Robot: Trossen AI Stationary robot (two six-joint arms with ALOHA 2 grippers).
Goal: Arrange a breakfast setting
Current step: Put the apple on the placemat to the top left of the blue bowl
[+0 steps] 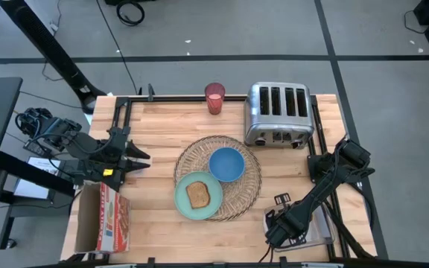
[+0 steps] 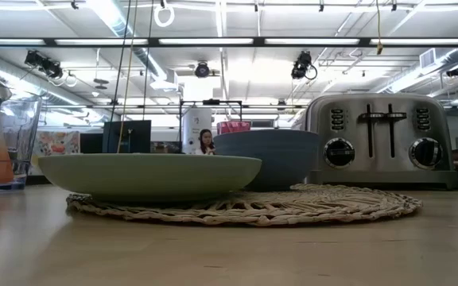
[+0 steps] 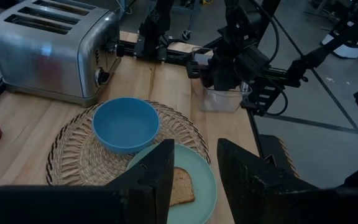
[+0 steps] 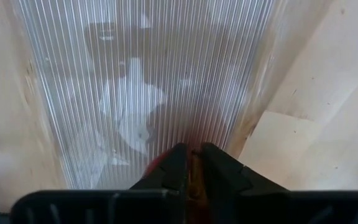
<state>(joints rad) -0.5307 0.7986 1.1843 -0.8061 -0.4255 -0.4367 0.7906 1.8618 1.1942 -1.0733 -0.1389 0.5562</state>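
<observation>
A round wicker placemat lies mid-table. On it sit a teal plate with a toast slice and a blue bowl. A pink cup stands at the far edge. My right gripper is at the near right, down over a clear ribbed container, and is shut on an orange thing, apparently the spoon's handle. My left gripper hovers open and empty left of the mat. No apple shows. My right gripper pinches a narrow orange-red piece between its two fingers, which point down toward the container's ribbed floor. The fingers hide most of the thing; which part they have and whether it is lifted clear I cannot tell.
A silver four-slot toaster stands at the far right behind the mat. An open cardboard box sits at the near left corner. In the low view a clear container with an orange piece in it shows at the picture's left edge.
</observation>
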